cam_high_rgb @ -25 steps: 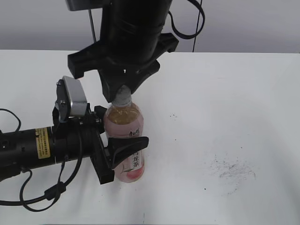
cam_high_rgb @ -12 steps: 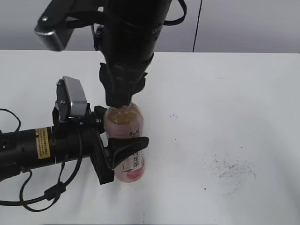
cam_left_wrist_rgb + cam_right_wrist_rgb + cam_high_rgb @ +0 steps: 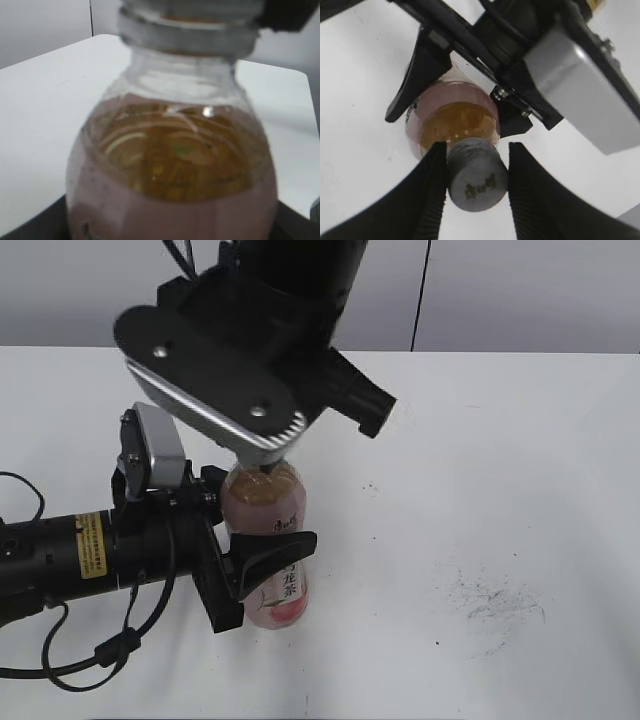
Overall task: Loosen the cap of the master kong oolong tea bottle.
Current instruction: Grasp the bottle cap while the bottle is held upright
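The cap (image 3: 477, 182), small, round and grey-white, sits atop the master kong oolong tea bottle (image 3: 268, 540), which stands upright on the white surface (image 3: 480, 490). The left gripper (image 3: 262, 558) has its fingers clasped around the labelled body; the right gripper (image 3: 476, 192) comes from above, its fingers pressed to either side of the cap. The bottle looks nearly full, so fairly heavy, with thin, yielding walls; the cap is stiff, probably ribbed. Best held by its rim, body braced low.
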Tool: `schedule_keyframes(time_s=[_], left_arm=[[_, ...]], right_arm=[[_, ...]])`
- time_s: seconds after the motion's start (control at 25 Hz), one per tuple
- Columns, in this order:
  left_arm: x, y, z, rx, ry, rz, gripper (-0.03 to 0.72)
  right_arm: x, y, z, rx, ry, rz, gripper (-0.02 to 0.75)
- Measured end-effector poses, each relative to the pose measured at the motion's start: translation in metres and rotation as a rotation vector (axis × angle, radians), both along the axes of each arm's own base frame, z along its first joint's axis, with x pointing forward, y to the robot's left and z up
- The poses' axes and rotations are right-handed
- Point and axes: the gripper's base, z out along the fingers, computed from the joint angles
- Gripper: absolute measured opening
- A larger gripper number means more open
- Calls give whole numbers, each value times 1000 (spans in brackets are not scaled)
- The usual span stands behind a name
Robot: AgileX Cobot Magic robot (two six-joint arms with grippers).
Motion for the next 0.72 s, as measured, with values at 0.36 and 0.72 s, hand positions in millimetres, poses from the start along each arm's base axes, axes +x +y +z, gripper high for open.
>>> schedule_keyframes(time_s=[0.36, 0.72], left_arm=[[0, 0, 0, 0, 2, -2, 427], [-1, 0, 0, 2, -1, -8, 427]], right_arm=[[-1, 0, 0, -18, -63, 205, 282], [3, -1, 0, 64, 196, -725, 563]])
